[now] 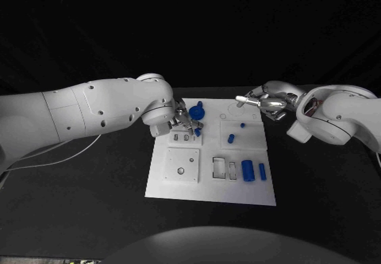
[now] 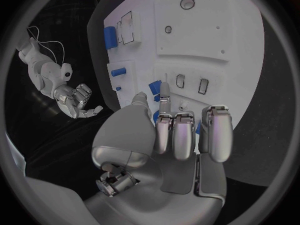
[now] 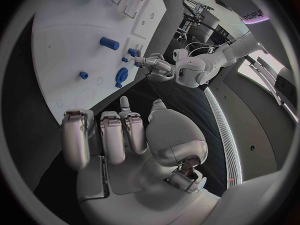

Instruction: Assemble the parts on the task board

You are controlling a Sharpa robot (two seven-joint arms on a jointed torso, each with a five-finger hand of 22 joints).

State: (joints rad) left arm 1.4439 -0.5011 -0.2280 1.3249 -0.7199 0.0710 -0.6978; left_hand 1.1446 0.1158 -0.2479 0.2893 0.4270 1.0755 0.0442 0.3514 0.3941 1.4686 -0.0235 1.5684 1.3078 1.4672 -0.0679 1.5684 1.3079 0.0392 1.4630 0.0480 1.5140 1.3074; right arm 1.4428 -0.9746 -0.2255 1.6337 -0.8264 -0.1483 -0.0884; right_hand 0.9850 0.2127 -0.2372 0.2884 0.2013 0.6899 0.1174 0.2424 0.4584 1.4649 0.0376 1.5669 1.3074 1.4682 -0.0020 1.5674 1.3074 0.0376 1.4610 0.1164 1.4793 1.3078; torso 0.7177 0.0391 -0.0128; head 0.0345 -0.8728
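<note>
Black table (image 1: pixel 79 209) is carrying the white board (image 1: pixel 213 190) at its middle, the board's long side running away from the robot. Left hand (image 1: pixel 181 122) is hovering over the board's far left part, fingers curled around a small blue part (image 1: pixel 196 132) whose long axis is hard to make out behind them. Right hand (image 1: pixel 262 103) is hanging at the far right corner, fingers bunched and holding nothing. Blue cylinder (image 1: pixel 247 169) and thin bar (image 1: pixel 262 171) are lying lengthwise near the right edge; a round knob (image 1: pixel 197 113) is sitting just beyond the left fingers.
</note>
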